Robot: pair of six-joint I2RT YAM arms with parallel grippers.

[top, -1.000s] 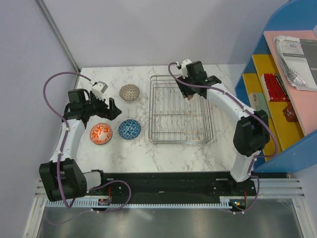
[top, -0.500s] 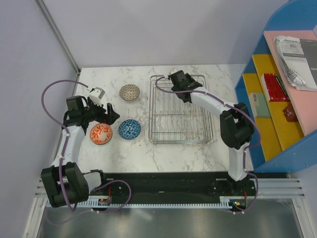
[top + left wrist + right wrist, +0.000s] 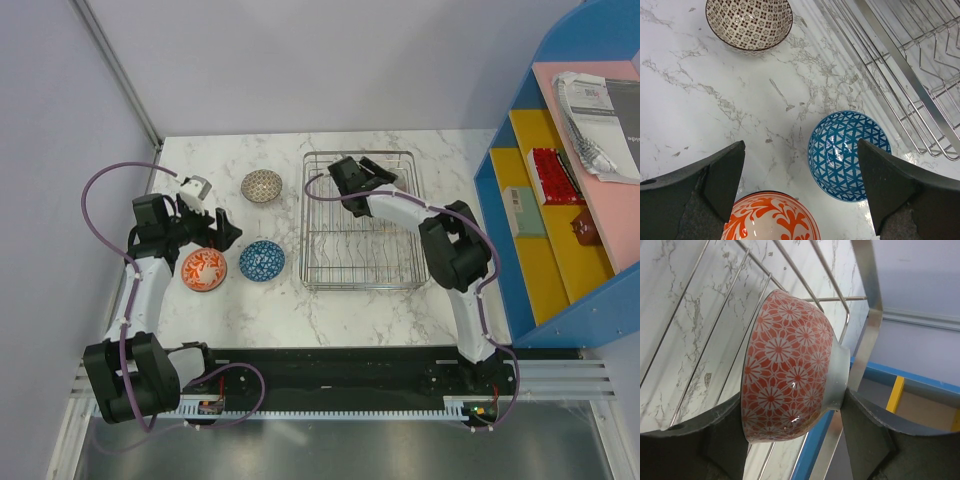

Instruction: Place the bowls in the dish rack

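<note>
My right hand (image 3: 792,407) grips a red flower-patterned bowl (image 3: 790,360) on edge over the dish rack (image 3: 362,285), toward its far end. My left hand (image 3: 800,160) hangs wide open above the bench (image 3: 690,100), over the blue bowl (image 3: 847,155) and the orange bowl (image 3: 772,222).

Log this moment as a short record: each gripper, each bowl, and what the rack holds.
left gripper: open, holding nothing, above the table near the orange bowl and blue bowl
right gripper: shut on red bowl, bowl tipped on edge at the far end of the rack
grey bowl: on table, left of rack
orange bowl, blue bowl: on table, side by side, not touching
bowls on table: three
rack: no released bowl visible in it
</note>
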